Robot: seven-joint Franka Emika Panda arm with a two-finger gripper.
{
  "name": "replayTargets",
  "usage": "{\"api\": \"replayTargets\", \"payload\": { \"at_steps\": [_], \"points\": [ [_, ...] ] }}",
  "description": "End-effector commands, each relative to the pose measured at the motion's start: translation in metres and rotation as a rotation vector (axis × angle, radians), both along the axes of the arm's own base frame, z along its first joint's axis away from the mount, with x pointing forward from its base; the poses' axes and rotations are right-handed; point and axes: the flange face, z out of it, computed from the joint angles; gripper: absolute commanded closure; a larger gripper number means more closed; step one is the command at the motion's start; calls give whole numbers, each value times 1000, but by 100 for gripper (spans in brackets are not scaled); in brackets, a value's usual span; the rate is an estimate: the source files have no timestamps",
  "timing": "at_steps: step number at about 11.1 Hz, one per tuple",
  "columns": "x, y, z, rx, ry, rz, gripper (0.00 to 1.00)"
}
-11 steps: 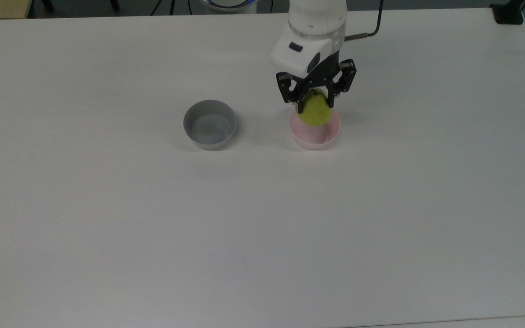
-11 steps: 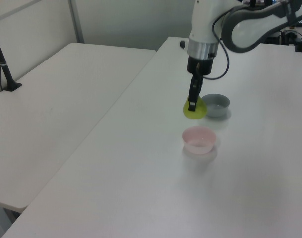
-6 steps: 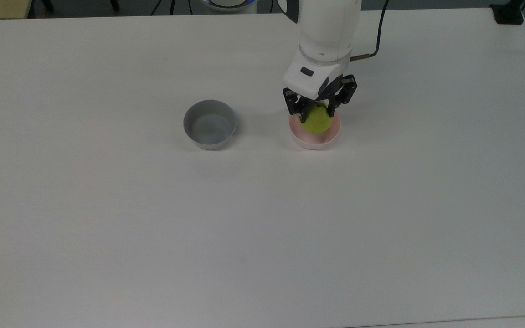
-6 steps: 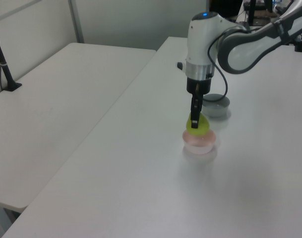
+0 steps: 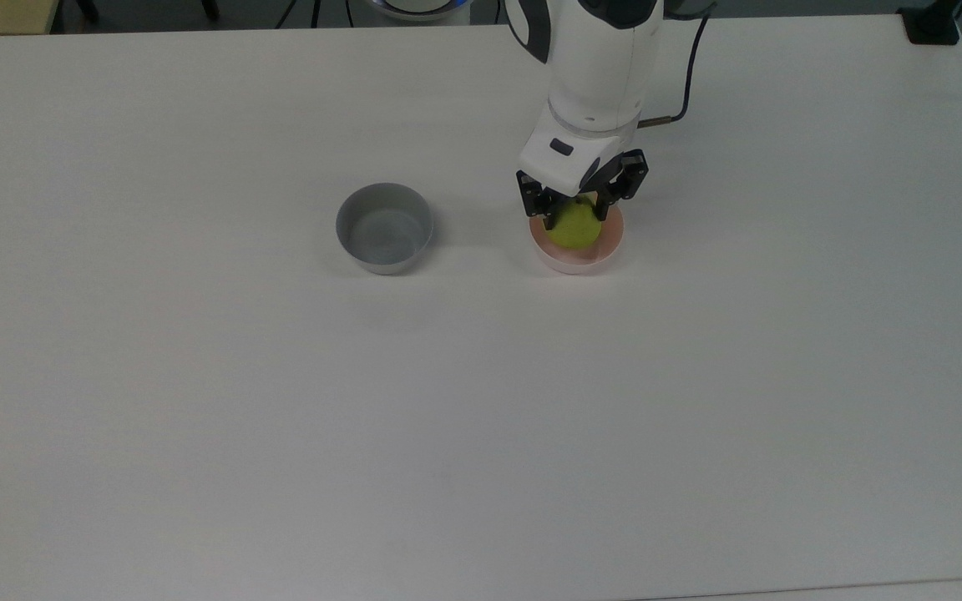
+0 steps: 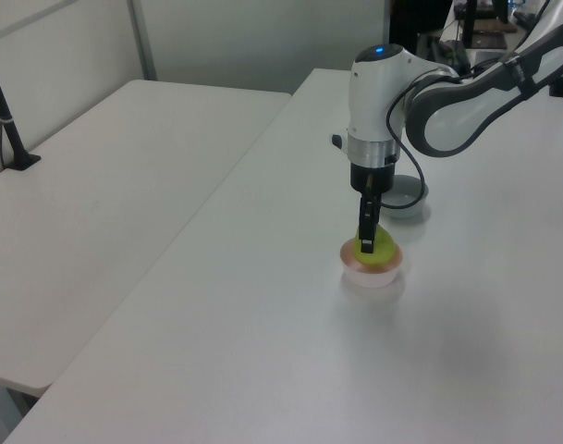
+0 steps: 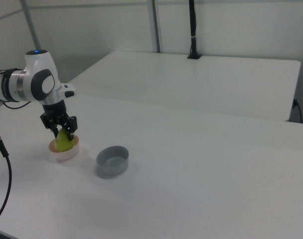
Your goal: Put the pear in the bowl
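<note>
Top view, white table (image 5: 197, 417), pincer (image 5: 574, 219) gripping pear (image 5: 574, 229) inside pink bowl (image 5: 594, 260)

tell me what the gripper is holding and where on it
The gripper holds the pear, fingers clamped on opposite sides of its upper part, with the pear lowered into the pink bowl.

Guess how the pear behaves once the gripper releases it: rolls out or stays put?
Likely stays: the pear already sits low inside the pink bowl, whose rim surrounds it. Being rounded, it may rock or tilt slightly. The gripper is at its top, so opening should barely nudge it.
</note>
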Motion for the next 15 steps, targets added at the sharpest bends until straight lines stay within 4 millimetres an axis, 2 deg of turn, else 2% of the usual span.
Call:
{"api": "replayTargets", "payload": {
  "at_steps": [1,2,3,6,9,12,14,15],
  "points": [
    [-2,-1,0,-22,-28,-51,9],
    [0,-3,3,-20,-32,-59,2],
    [1,-4,8,-19,-36,-62,0],
    [0,-11,43,-20,-64,-65,0],
    [1,-41,96,-59,-26,-104,0],
    [-10,-74,140,-76,-14,-162,0],
    [-20,-104,173,-86,-8,-215,0],
    [-27,-126,192,-91,2,-245,0]
  ]
}}
